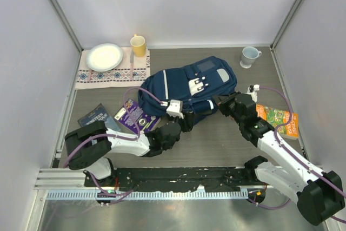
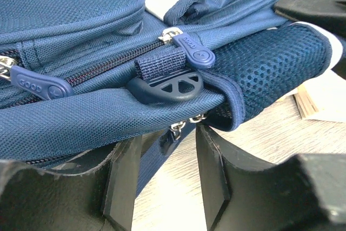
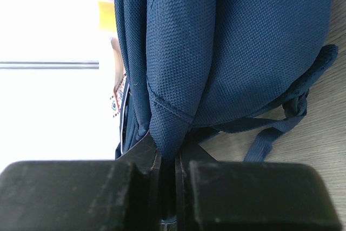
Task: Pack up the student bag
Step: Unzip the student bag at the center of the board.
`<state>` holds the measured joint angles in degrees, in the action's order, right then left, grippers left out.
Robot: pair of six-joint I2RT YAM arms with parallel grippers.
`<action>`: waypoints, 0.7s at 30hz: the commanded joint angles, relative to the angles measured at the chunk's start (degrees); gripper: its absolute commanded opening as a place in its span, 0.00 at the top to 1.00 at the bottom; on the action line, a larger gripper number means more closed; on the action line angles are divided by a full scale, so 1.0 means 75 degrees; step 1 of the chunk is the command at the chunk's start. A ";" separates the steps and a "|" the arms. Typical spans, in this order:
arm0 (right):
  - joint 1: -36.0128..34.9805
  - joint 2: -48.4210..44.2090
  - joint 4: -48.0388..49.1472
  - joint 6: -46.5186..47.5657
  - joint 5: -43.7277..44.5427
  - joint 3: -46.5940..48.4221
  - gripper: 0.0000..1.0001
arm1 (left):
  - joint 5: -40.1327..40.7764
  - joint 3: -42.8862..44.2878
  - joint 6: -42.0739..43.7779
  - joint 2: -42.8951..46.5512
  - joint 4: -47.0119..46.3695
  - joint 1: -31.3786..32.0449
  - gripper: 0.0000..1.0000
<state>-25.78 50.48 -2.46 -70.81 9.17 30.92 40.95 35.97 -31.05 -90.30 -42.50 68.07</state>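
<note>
The navy-blue student bag (image 1: 189, 85) lies flat on the table's middle, white buckled flap up. My left gripper (image 1: 185, 120) is at the bag's near edge, open; in the left wrist view (image 2: 165, 171) its fingers straddle a hanging metal zipper pull (image 2: 178, 129) and a strap under the closed zipper (image 2: 108, 66). My right gripper (image 1: 223, 103) is shut on a fold of the bag's fabric at its right side; the right wrist view (image 3: 168, 158) shows the navy fabric (image 3: 227, 47) pinched between the pads.
A purple booklet (image 1: 132, 116) and a dark book (image 1: 96, 117) lie left of the bag. An orange-green book (image 1: 278, 120) lies at the right. A plate (image 1: 104, 57) on a patterned mat, a yellow cup (image 1: 139, 45) and a grey mug (image 1: 249, 56) stand at the back.
</note>
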 commanded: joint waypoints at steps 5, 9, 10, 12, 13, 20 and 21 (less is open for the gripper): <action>-0.0055 -0.0320 0.1043 -0.0192 -0.0004 0.0284 0.99 | 0.0434 -0.0014 0.0097 0.0462 -0.0743 0.0006 0.65; -0.0055 -0.0344 0.1054 -0.0192 -0.0004 0.0272 0.99 | 0.0458 -0.0037 0.0155 0.0439 -0.0743 0.0006 0.85; -0.0055 -0.0367 0.1054 -0.0204 0.0008 0.0272 0.99 | 0.0435 -0.0038 0.0144 0.0439 -0.0732 0.0006 0.85; -0.0055 -0.0379 0.1031 -0.0180 0.0020 0.0261 0.99 | 0.0423 -0.0084 0.0120 0.0450 -0.0732 0.0006 0.92; -0.0055 -0.0391 0.1043 -0.0180 0.0031 0.0249 0.99 | 0.0435 -0.0119 0.0109 0.0450 -0.0732 0.0006 0.96; -0.0043 -0.0297 0.0915 0.0018 0.0288 0.0272 0.98 | 0.0306 -0.0354 0.0085 0.0673 -0.0674 0.0006 1.00; -0.0043 -0.0274 0.0867 0.0112 0.0336 0.0330 0.98 | 0.0294 -0.0377 0.0085 0.0801 -0.0580 0.0006 1.00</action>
<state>-25.82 50.48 -2.46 -70.37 9.52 30.92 41.15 34.39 -31.00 -88.03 -44.29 68.16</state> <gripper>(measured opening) 0.106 0.025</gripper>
